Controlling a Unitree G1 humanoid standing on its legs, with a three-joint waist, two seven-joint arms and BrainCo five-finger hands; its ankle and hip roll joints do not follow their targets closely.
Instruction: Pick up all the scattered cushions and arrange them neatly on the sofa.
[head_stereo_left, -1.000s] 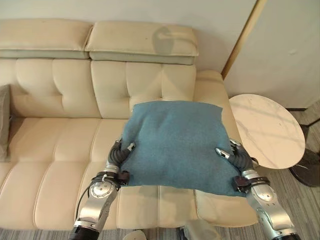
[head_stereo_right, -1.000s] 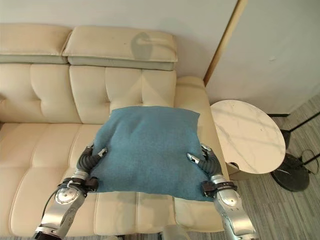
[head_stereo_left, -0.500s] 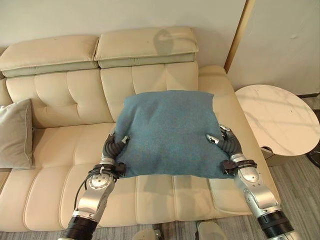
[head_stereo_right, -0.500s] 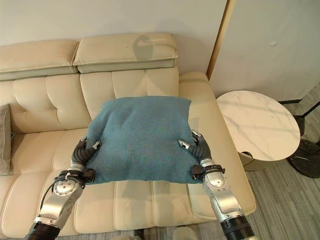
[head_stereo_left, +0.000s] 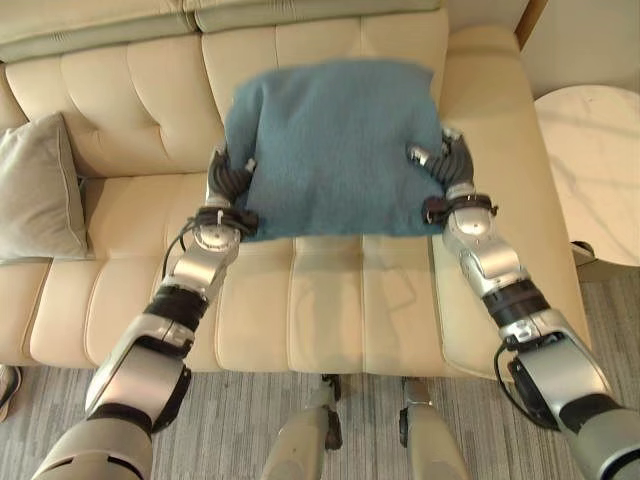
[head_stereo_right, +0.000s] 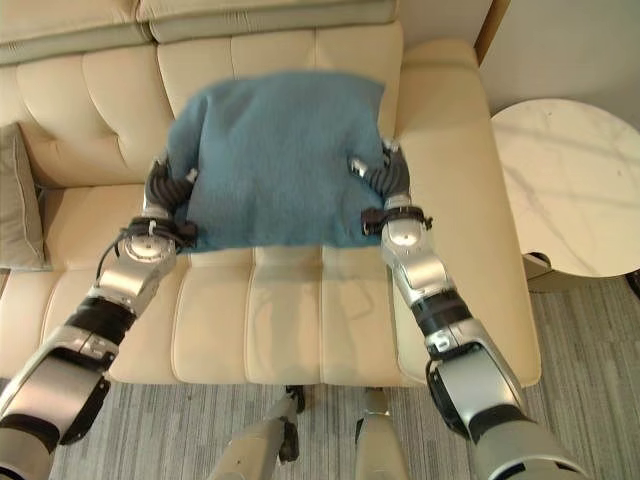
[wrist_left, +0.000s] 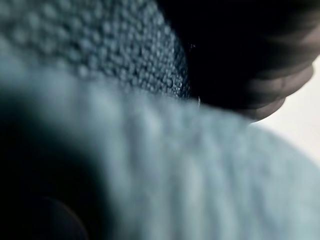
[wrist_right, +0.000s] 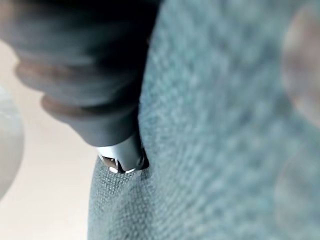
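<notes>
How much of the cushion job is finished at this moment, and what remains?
Done: a grey cushion already stands against the sofa backrest on the robot's left. In hand: the blue cushion is held above the seat, the left hand and right hand gripping its two sides. Left: set it down neatly against the backrest. No other loose cushions are visible.

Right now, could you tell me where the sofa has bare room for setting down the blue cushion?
The seat lies bare beneath the blue cushion, which the left hand and right hand grip at its sides, and across to the grey cushion. That grey cushion crowds the far left end. The round side table beyond the armrest is bare too.
</notes>
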